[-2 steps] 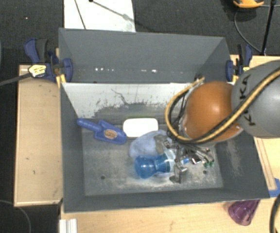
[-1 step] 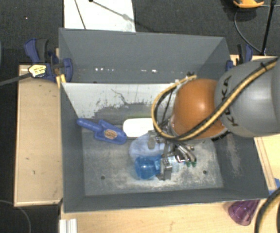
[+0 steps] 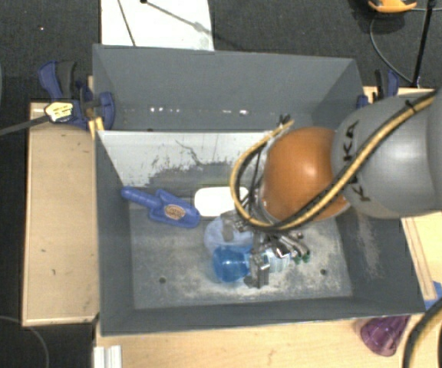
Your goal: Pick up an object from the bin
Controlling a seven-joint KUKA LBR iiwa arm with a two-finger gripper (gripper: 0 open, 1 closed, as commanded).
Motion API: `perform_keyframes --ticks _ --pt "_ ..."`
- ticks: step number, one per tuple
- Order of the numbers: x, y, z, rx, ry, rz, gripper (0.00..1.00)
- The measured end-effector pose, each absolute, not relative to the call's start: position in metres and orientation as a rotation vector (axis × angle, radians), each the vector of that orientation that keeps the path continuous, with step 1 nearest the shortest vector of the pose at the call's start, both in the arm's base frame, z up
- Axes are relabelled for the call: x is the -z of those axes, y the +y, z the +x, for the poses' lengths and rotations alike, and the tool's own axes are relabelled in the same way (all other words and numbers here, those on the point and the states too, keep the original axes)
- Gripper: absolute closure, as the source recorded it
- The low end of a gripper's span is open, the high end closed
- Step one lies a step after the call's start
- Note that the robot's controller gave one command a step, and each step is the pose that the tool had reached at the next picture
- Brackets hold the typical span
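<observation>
**Arm down at the bin's front centre, beside a blue round piece**

Grey arm [image 3: 405, 159], reaching in from the right, stands highest in the view. Its orange cover [image 3: 301, 173] and a loop of black-and-yellow cables [image 3: 244, 176] hang over the middle of the bin [image 3: 206, 90]. Below the cover, the end effector [image 3: 271, 257] is down near the bin floor, a little forward of centre. Its metal parts are crowded and partly hidden by the cover, so I cannot tell whether it is open or closed, nor whether it has hold of anything.

Just to its left, touching or nearly so, lies a blue translucent round piece [image 3: 225, 265], the thing nearest the end effector. Directly behind that lies a paler, clear-bluish piece [image 3: 221, 232], partly under the cables. Further back sits 1 white oval object [image 3: 215, 200]. Just beside it on the left, 1 blue spring clamp [image 3: 159, 204] with a brown pivot lies flat, its handles pointing toward the left wall. These 4 things form a loose group left of the end effector.
</observation>
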State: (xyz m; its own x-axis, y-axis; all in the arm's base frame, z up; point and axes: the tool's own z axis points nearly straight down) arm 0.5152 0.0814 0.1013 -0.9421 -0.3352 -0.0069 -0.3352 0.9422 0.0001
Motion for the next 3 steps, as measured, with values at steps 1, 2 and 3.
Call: perform_keyframes --ticks 1,2,3 --pt "-0.07 0.077 0.503 -0.003 3.077 -0.59 1.0" --pt "-0.07 0.077 0.503 -0.003 3.077 -0.589 1.0" --pt "-0.137 0.079 0.518 -0.004 3.069 -0.624 1.0"
